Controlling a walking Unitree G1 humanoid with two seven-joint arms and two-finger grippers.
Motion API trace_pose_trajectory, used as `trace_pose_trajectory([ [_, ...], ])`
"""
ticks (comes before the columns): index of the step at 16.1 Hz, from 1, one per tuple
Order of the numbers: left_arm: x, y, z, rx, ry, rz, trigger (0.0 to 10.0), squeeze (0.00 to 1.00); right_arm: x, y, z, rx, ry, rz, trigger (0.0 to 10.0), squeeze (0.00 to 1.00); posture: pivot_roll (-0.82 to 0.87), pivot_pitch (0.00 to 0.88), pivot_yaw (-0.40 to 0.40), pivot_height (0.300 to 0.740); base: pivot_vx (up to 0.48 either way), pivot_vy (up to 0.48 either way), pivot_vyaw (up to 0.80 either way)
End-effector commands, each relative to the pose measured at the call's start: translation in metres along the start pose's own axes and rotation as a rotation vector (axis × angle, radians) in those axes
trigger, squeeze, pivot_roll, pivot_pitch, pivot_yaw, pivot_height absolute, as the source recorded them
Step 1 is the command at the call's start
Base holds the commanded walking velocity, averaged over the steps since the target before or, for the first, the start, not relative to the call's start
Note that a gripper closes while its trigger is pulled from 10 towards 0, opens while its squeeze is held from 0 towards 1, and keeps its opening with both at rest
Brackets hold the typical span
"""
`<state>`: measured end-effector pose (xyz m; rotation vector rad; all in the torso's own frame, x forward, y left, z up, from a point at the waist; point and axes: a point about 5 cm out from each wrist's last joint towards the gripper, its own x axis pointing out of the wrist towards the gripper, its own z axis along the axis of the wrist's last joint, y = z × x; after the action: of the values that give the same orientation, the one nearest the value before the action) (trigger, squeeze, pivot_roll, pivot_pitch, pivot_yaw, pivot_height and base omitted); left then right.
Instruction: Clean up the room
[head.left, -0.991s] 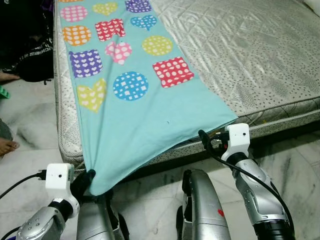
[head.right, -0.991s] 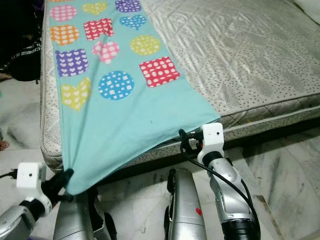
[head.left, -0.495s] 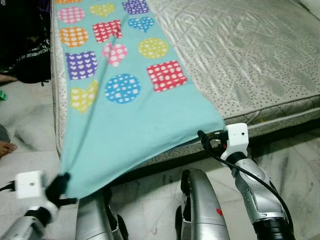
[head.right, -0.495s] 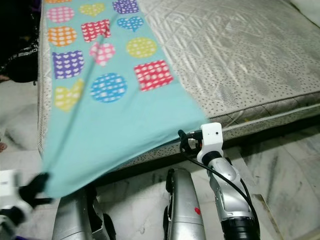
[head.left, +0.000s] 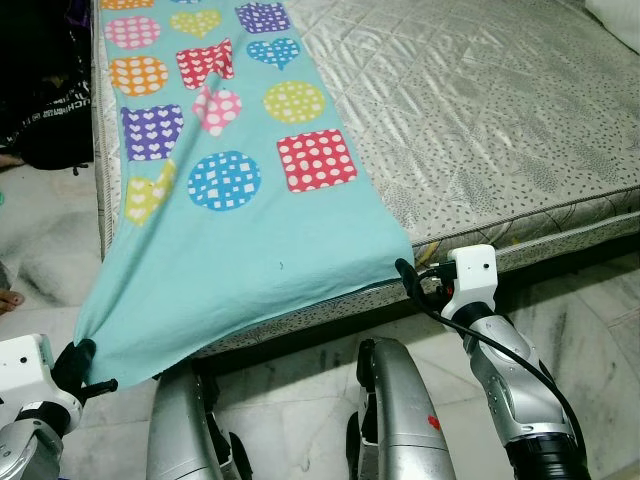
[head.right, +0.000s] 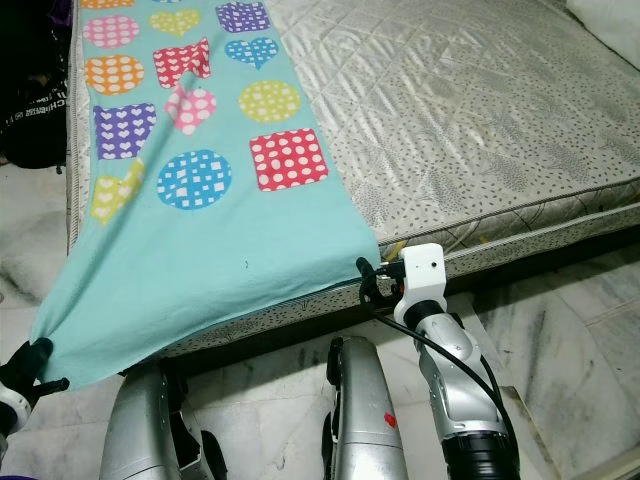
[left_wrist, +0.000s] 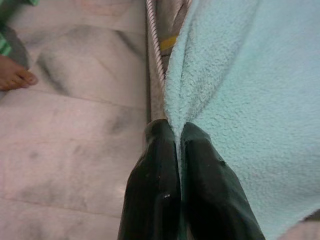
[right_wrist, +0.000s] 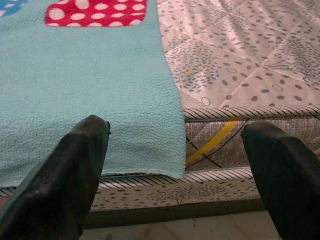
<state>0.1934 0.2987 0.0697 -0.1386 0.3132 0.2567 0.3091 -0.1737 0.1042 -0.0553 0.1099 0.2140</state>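
A turquoise fleece blanket printed with dotted hearts, circles and squares lies along the left side of a grey quilted mattress. Its near left corner is pulled off the bed's edge and stretched out low to the left. My left gripper is shut on that corner, and the left wrist view has the fleece pinched between the two black fingers. My right gripper stands open at the mattress's front edge, just beside the blanket's near right corner, with nothing between its fingers.
White marbled floor runs in front of and left of the bed. A person's bare foot rests on the floor at the left, and dark bags sit at the far left. My silver legs stand close against the bed.
My left gripper has pulled the blanket corner out to the left, stretching the blanket wider across the bed's corner. The right gripper has stayed at the mattress edge.
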Motion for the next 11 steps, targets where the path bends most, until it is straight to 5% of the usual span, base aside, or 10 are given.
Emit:
trace_pose_trajectory([
  [1,-0.004,0.012,-0.01,0.026,0.048,0.072,10.0,0.0,-0.003,-0.005,-0.006,-0.002,0.021,-0.021,10.0,0.0,-0.02,0.211,-0.056,0.521,0.0,0.0,0.0],
  [7,0.008,-0.005,-0.004,0.117,0.052,0.073,10.0,0.0,0.009,0.0,-0.002,0.009,0.003,-0.018,10.0,0.0,0.01,0.182,-0.071,0.521,0.0,0.0,0.0],
  [8,0.009,-0.008,-0.003,0.086,0.037,0.056,10.0,1.0,0.011,0.002,-0.002,0.009,-0.001,-0.009,10.0,0.0,0.01,0.177,-0.075,0.521,0.0,0.0,0.0],
  [11,0.01,-0.015,0.0,0.062,0.002,0.055,10.0,1.0,0.016,0.005,0.003,0.004,-0.013,0.001,10.0,0.0,0.01,0.158,-0.075,0.521,0.0,0.0,0.0],
])
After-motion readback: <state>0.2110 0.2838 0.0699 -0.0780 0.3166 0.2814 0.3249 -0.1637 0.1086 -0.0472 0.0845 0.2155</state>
